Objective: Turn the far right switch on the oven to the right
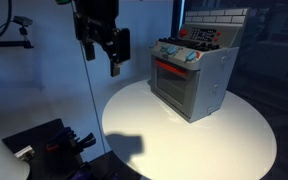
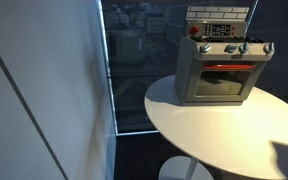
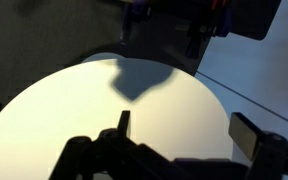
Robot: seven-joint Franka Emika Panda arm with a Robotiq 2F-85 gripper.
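The silver-grey toy oven (image 1: pixel 191 82) with a red door handle stands on the round white table (image 1: pixel 224 140), and shows in both exterior views (image 2: pixel 220 68). Its row of light-blue knobs runs along the front top. The right-end switch (image 2: pixel 267 47) is the knob nearest the camera in an exterior view (image 1: pixel 194 57). My gripper (image 1: pixel 104 60) hangs open and empty just above the table's edge, well away from the oven's front. In the wrist view the two fingers (image 3: pixel 184 130) are spread apart over the bare table (image 3: pixel 74 110). The oven is out of the wrist view.
Dark equipment (image 1: pixel 49 145) sits low beside the table. A camera on a stand (image 1: pixel 22 22) is behind the arm. A white wall panel (image 2: pixel 39 90) and a window with a city view (image 2: pixel 139 50) stand beside the table.
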